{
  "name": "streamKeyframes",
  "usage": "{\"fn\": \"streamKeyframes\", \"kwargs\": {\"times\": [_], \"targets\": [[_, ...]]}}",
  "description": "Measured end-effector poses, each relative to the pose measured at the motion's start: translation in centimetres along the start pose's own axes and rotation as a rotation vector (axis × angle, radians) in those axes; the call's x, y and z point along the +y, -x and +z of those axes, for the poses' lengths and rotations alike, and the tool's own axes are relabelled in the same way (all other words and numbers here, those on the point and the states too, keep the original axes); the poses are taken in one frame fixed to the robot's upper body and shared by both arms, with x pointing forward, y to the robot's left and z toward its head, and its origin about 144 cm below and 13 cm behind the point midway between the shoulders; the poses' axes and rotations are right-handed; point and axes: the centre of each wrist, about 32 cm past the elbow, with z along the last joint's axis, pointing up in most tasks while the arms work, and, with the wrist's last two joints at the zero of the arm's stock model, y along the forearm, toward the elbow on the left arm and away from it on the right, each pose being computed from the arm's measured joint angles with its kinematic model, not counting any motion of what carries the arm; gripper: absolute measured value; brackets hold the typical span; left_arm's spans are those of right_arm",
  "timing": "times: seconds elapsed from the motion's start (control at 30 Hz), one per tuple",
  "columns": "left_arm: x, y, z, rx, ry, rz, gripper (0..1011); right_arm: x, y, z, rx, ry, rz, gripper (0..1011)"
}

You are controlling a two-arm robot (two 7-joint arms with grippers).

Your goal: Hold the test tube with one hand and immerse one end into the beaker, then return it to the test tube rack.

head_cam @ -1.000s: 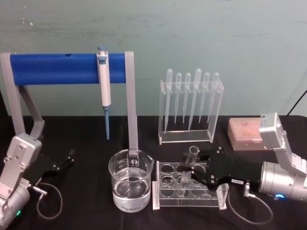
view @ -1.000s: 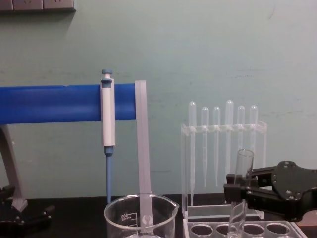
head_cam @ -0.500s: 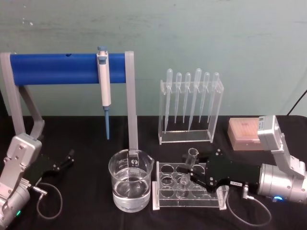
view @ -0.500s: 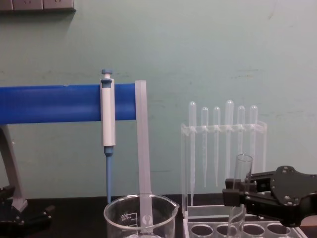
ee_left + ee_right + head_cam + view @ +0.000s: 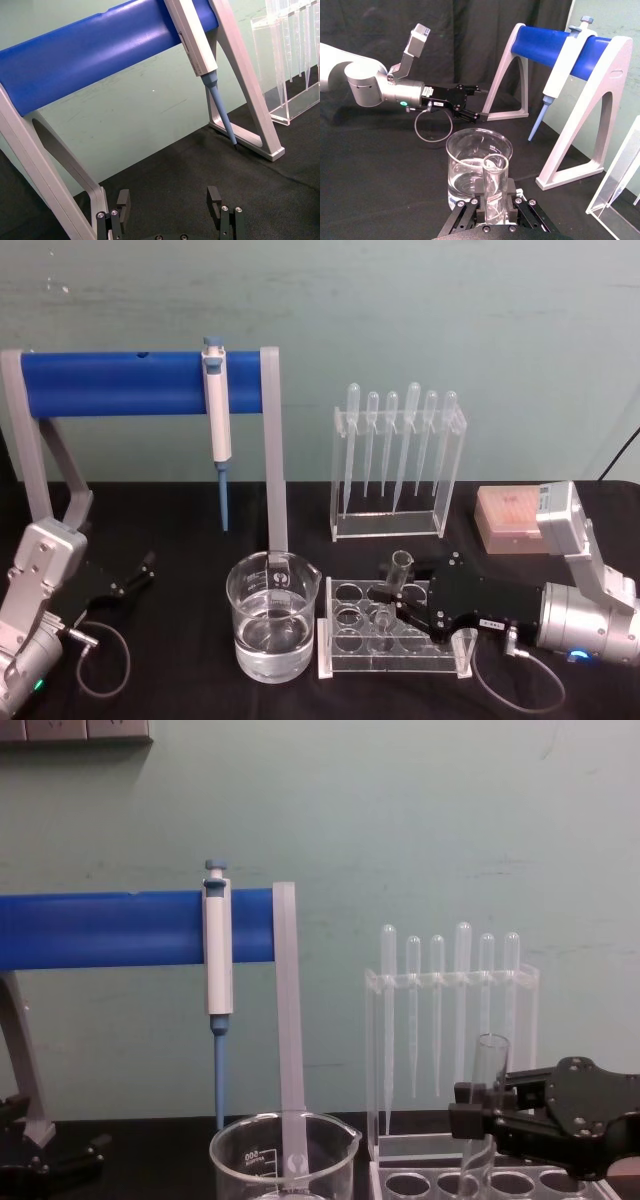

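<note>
One step from done, lowering further than a moment ago, right end effector [image 5: 400, 602] pinching the test tube [image 5: 392, 591] down into the clear rack [image 5: 395, 631] beside the beaker [image 5: 272, 615]; left end effector [image 5: 170, 210] idling spread above the table [image 5: 180, 660].

Right pincer [image 5: 470, 1117] has sunk toward the lower right of my chest view | test tube [image 5: 487, 1065] lower with it, rim dropped, foot deeper into the acrylic rack [image 5: 345, 645] | tilt eased slightly

test tube [image 5: 397, 580]: clear | beaker [image 5: 273, 627]: clear, white marks | right end effector [image 5: 398, 602]: black
</note>
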Motion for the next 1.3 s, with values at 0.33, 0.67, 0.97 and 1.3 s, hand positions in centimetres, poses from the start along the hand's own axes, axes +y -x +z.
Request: {"fn": "streamKeyframes", "kwargs": {"times": [0.33,0.67,0.97,1.3], "targets": [[0.0,0.0,0.0,0.000,0.000,0.000,1000,0.0,0.0,0.1,0.000,0.000,-0.001,820],[0.0,0.0,0.0,0.000,0.000,0.000,1000,0.2,0.2,1.4,-0.062,-0.017,0.016,1004],[0.0,0.0,0.0,0.000,0.000,0.000,1000,0.4,0.8,4.3,-0.173,-0.076,0.007,1004],[0.0,0.0,0.0,0.000,0.000,0.000,1000,-1.4,2.9,4.7,-0.236,-0.164,-0.207,1004]]}}
